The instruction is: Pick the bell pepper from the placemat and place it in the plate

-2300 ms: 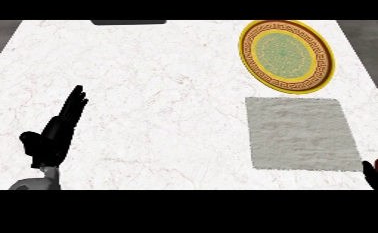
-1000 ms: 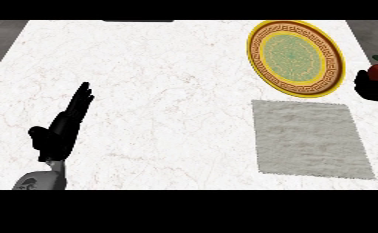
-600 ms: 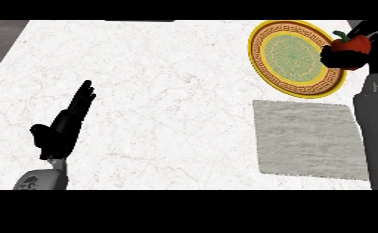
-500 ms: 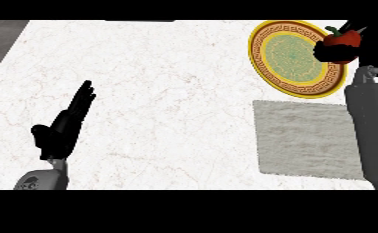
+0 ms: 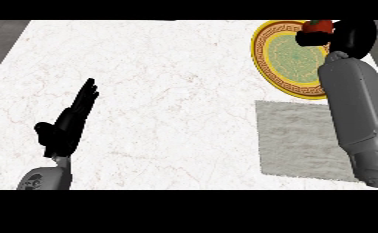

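Head view: the right robot hand (image 5: 353, 36) is curled round the red bell pepper (image 5: 318, 26), holding it over the top rim of the round gold-and-green plate (image 5: 275, 72), likely to set it down inside. Below the plate lies the grey cloth placemat (image 5: 295, 139). Far left of the plate, the left robot hand (image 5: 68, 124) rests open over the white marble bench (image 5: 162, 92).

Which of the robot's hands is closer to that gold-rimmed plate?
The right hand. It holds the red bell pepper over the plate, at its far right edge. The left hand rests open far across the counter, at lower left.
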